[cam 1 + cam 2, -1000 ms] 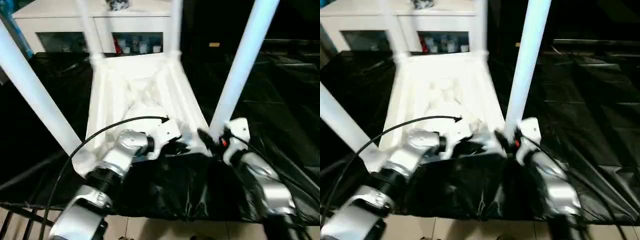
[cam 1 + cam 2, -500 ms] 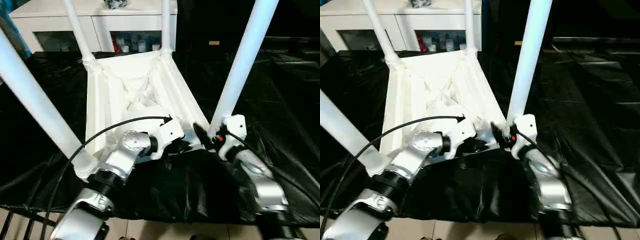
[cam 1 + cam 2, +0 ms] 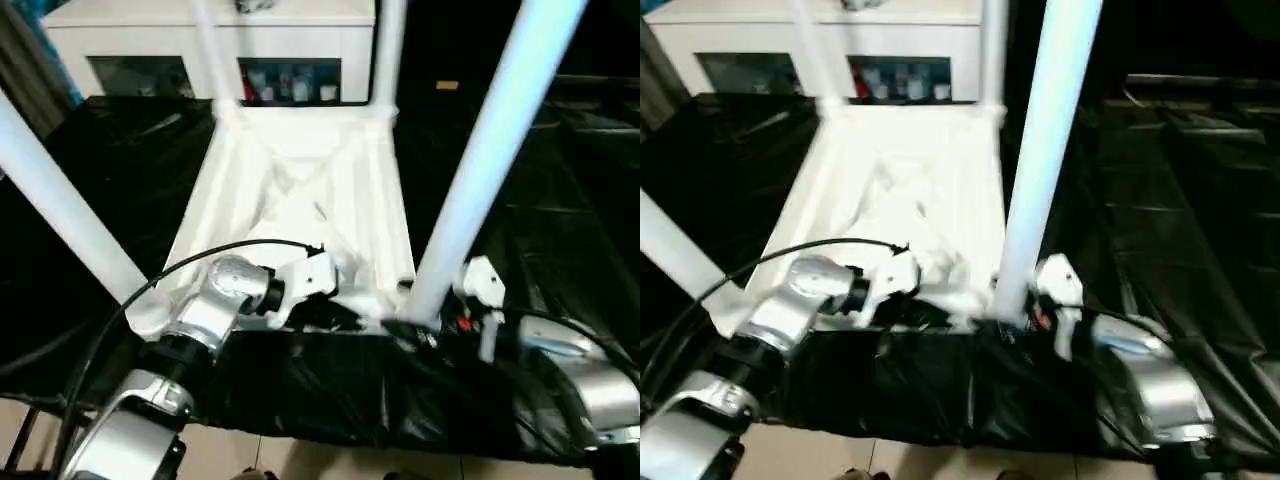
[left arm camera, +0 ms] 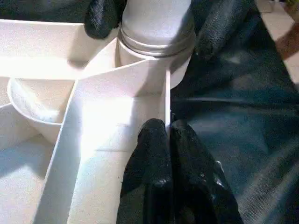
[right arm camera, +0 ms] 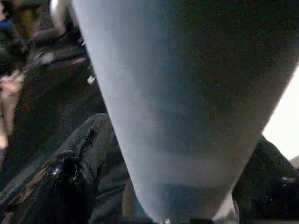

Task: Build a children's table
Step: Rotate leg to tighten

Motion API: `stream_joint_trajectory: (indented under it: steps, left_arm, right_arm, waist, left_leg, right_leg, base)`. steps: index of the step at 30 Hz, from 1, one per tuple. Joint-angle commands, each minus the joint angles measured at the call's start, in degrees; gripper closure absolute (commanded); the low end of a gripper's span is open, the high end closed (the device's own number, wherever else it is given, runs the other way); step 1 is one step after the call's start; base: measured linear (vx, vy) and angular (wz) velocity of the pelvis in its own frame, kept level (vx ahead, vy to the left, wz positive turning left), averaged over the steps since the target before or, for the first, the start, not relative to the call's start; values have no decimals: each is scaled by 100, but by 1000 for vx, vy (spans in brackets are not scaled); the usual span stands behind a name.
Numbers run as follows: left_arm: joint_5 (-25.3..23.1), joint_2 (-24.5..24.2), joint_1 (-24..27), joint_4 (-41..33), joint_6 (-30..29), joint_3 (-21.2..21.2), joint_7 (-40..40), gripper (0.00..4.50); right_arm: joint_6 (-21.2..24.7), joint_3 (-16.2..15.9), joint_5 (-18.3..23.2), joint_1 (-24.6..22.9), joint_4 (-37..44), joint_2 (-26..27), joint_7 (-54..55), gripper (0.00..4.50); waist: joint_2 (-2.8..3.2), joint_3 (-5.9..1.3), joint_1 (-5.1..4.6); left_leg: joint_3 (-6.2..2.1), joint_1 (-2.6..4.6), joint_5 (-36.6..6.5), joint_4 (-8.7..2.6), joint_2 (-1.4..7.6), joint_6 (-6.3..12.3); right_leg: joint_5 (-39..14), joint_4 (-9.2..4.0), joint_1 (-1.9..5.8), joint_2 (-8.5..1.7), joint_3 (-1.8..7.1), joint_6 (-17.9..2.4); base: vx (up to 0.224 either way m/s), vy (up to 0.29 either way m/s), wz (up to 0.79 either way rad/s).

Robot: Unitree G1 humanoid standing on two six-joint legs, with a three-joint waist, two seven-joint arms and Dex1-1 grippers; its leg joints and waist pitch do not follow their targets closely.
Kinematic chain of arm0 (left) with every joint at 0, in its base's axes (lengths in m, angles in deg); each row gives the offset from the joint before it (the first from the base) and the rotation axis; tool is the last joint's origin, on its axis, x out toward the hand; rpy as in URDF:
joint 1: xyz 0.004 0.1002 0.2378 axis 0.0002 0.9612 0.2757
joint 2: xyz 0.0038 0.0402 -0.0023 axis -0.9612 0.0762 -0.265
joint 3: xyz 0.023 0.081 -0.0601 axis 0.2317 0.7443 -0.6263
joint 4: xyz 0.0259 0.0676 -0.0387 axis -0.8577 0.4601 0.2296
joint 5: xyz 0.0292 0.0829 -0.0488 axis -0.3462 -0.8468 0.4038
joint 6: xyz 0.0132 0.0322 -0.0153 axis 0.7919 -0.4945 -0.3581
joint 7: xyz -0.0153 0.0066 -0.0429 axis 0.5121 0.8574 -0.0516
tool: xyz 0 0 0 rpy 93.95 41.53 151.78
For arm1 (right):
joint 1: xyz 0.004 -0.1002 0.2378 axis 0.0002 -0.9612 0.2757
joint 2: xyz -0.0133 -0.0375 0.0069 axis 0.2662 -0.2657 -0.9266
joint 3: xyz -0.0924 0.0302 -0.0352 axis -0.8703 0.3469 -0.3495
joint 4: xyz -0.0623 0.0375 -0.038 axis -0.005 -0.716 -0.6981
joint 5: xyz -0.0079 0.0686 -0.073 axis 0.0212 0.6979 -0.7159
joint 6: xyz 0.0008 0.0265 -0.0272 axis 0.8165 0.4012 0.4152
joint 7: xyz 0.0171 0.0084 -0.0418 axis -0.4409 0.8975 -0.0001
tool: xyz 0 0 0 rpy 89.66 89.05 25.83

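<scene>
While my left tool (image 4: pixel 167 135) pinches the table's rim (image 4: pixel 166 100) to steady it, my right tool (image 5: pixel 173 186) clamps the near-right leg (image 3: pixel 487 160) beside that rim, seating it.

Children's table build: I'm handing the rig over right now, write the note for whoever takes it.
Left gripper: shut on the table top's near edge wall, beside the near right corner socket.
Right gripper: fingers on either side of the near right leg, low down by that socket.
The table top lies upside down, ribs up, on the black sheet, in front of the white cabinet.
Done: four legs stand up from the corners.
Left: whether the near right leg is fully seated cannot be told; check it, release, then turn the table upright.
</scene>
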Motion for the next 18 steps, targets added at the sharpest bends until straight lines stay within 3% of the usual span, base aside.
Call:
stream_joint_trajectory:
  steps: [1, 9, 18]
  left_arm:
    - [112, 5, -130, 78, 70, 5, 13, 450]
    - [210, -12, -136, 157, 163, -18, -182, 450]
    - [240, -41, -92, 159, 172, -6, -232, 450]
  right_arm:
    - [76, -399, -48, -118, -63, -2, -334, 91]
    - [337, -395, 192, 22, -12, -120, -606, 153]
    - [383, -449, 197, -23, -2, -104, -676, 203]
  waist:
    - [-123, -259, 5]
    - [-143, -272, 49]
    - [-140, -285, 65]
  left_leg:
    - [-57, 29, -1027, -308, 232, 648]
    - [-50, 31, -845, -280, 223, 730]
    - [-56, 34, -849, -273, 228, 687]
  right_leg:
    - [-703, -334, 265, -261, 174, -1513]
    - [-525, -308, 277, -256, 165, -1568]
    - [-565, -296, 278, -259, 165, -1570]
  base:
    - [0, 0, 0]
    - [0, 0, 0]
    - [0, 0, 0]
